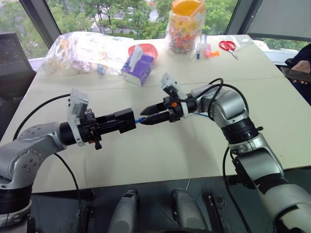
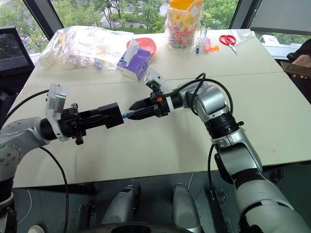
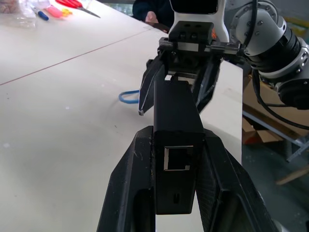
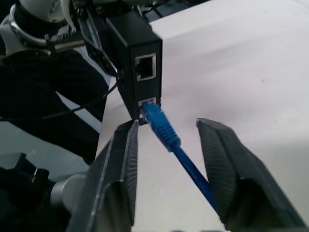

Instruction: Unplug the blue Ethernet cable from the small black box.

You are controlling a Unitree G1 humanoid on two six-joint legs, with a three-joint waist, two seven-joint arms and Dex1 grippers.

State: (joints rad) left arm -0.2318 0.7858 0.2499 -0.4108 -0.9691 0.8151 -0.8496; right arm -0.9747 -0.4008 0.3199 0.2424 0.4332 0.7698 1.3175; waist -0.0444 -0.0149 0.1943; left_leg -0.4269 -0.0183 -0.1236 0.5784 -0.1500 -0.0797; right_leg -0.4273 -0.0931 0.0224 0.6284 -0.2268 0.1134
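The blue Ethernet cable point(image 1: 140, 119) shows in the left eye view as a short blue stub between the two pincers, above the pale worktop point(image 1: 160, 150). The left pincer point(image 1: 127, 121) is clenched around the small black box point(image 1: 121, 121), holding it off the worktop. The right pincer point(image 1: 146, 120) points at the box's free end, its fingers either side of the stub. At the far side stand a clear jar point(image 1: 185, 26) full of colourful small items under an orange lid, a purple-and-white tissue box point(image 1: 138, 67) with a tissue sticking out, a red bowl point(image 1: 144, 49) behind it, a clear plastic bag point(image 1: 82, 51) with unclear contents, and red scissors point(image 1: 227, 47).

The right eye view shows the same layout.

In the left wrist view the box sits upright between the two fingers, an empty port facing the camera; the right pincer straddles its far end, and a loop of blue cable lies on the worktop beyond.

In the right wrist view the plug sits at the lower of two ports in the box's end face, the upper one empty. The right fingers point(image 4: 120, 164) stand apart on either side of the cord, released and gripping nothing.
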